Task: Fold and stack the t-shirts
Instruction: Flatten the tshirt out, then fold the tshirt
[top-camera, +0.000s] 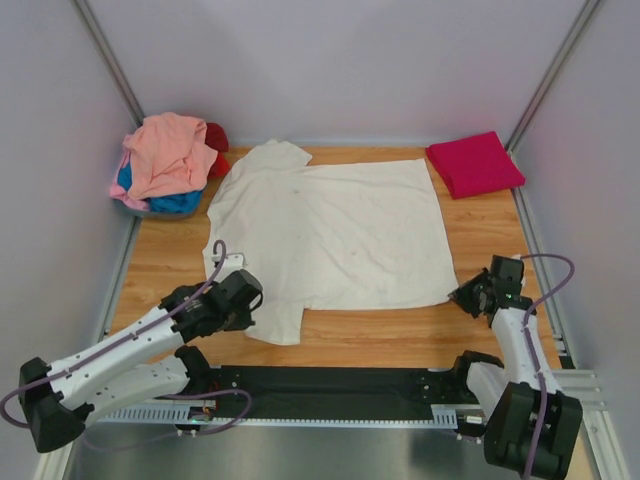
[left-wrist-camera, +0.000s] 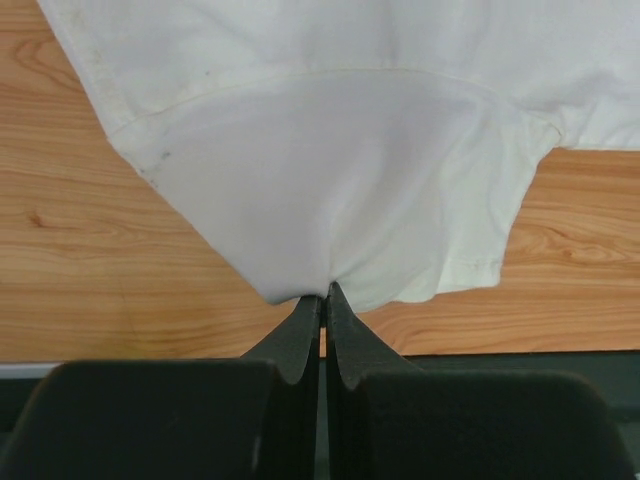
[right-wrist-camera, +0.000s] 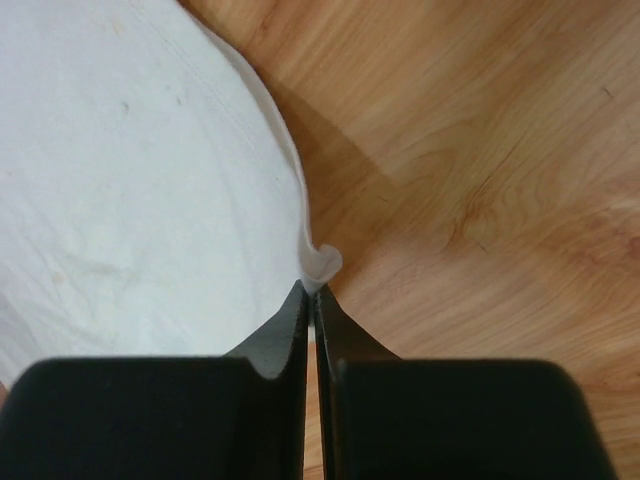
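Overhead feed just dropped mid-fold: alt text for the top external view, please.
A cream-white t-shirt lies spread on the wooden table, left gripper shut on its near sleeve, right gripper on its near hem corner. A folded magenta t-shirt sits far right; a heap of shirts far left.

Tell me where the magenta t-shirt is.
In the top view, the magenta t-shirt lies folded at the far right, just right of the spread cream-white t-shirt.
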